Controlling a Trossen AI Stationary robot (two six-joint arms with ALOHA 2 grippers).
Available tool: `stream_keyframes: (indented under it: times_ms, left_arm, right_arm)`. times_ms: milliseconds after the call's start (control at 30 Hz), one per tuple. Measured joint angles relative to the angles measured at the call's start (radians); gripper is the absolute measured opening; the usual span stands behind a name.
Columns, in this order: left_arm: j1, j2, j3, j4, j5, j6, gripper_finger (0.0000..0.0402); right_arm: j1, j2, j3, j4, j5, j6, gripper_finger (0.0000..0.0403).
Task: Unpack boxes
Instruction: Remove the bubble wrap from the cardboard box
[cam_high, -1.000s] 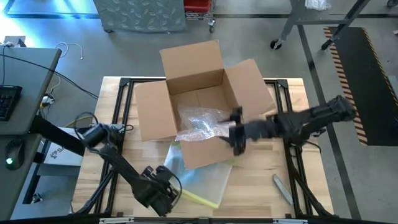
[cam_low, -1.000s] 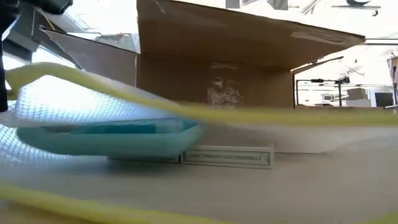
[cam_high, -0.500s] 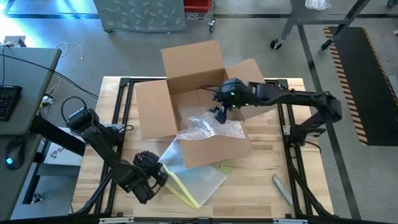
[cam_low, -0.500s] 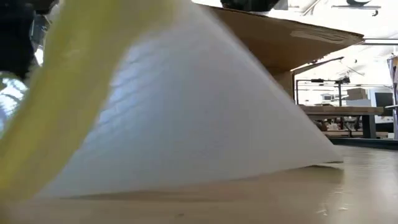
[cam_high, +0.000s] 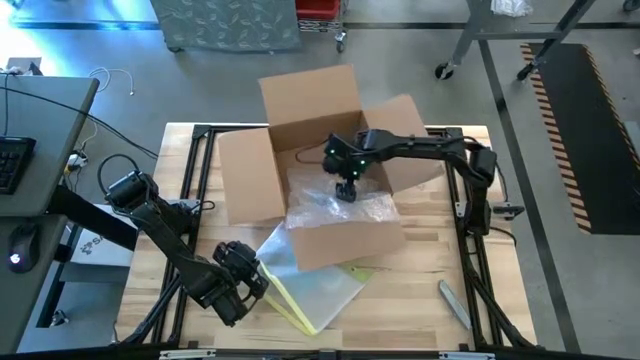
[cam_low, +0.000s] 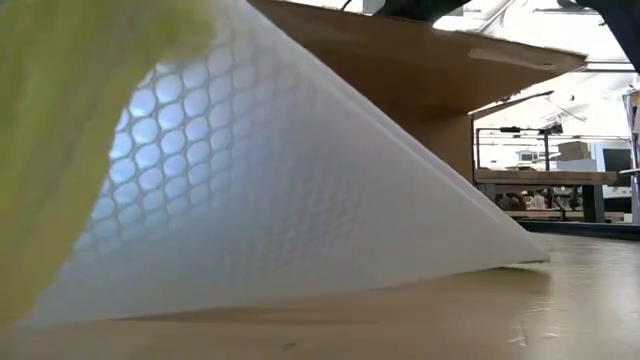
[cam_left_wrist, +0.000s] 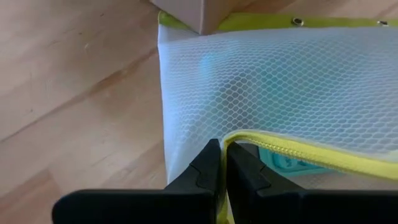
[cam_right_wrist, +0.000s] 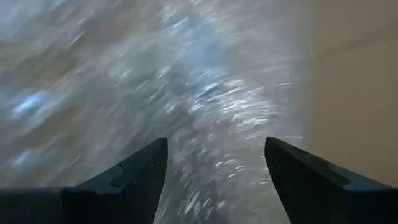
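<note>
**A:** What has changed since a second ago?

**B:** My right arm has swung in from the box's outer side, and the right gripper now hangs inside the open box, just above the crinkly plastic film. The left gripper has shifted the mesh sleeve, still partly under the box's near flap, and tilted it up, so in the low view the sleeve fills the left and middle.

**A:** What are the fingers doing?

**B:** On the right they stand spread wide with nothing between them; the wrist view shows only blurred film ahead and a cardboard wall. On the left they are pinched together on the sleeve's yellow zipper edge.

**A:** And where is the box?

**B:** At the middle of the table, toward its far side, all flaps folded out, film spilling over its near wall.

**A:** How far along are we?

**B:** By my reckoning, partway. The sleeve is out and in hand near the table's front left. The film is yet to be lifted out, and I cannot tell what lies beneath it
</note>
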Motion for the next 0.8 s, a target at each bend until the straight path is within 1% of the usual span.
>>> stream_keyframes:
  times_ms: [67, 100, 133, 200, 300, 400, 467, 567, 633, 700, 800]
  left_arm:
    - [0.000, 0.000, 0.000, -0.010, -0.007, -0.011, 0.0000]
    - [0.002, 0.000, 0.000, -0.014, -0.008, -0.019, 0.0000]
    - [0.006, 0.000, 0.000, -0.016, -0.006, -0.020, 0.0000]
    - [0.011, 0.000, 0.000, -0.017, 0.011, -0.008, 0.0000]
    - [0.022, 0.000, 0.000, -0.032, 0.053, 0.018, 0.0000]
    - [0.032, 0.000, 0.000, -0.058, 0.061, 0.019, 0.0000]
    - [0.041, 0.000, 0.000, -0.078, 0.061, 0.018, 0.0000]
    - [0.054, 0.000, 0.000, -0.096, 0.075, 0.021, 0.0000]
    - [0.061, 0.000, 0.000, -0.097, 0.075, 0.036, 0.0000]
    - [0.070, 0.000, 0.000, -0.096, 0.074, 0.044, 0.0000]
    - [0.081, 0.000, 0.000, -0.090, 0.079, 0.044, 0.0000]
  right_arm:
    - [0.001, 0.007, 0.001, -0.090, -0.088, -0.115, 0.0254]
    - [0.007, 0.009, 0.001, -0.129, -0.106, -0.172, 0.0254]
    - [0.015, 0.010, 0.001, -0.150, -0.108, -0.208, 0.0254]
    - [0.030, 0.007, 0.001, -0.155, -0.106, -0.217, 0.0254]
    - [0.050, 0.004, -0.011, -0.057, -0.112, -0.190, 0.0254]
    - [0.078, 0.001, -0.046, -0.010, -0.143, -0.267, 0.0254]
    - [0.090, -0.004, -0.065, 0.019, -0.144, -0.320, 0.0254]
    - [0.091, -0.003, -0.073, 0.107, -0.141, -0.310, 0.0254]
    - [0.086, 0.007, -0.076, 0.207, -0.086, -0.299, 0.0254]
    - [0.084, 0.012, -0.082, 0.229, -0.066, -0.282, 0.0252]
    - [0.076, 0.003, -0.075, 0.302, -0.075, -0.279, 0.0236]
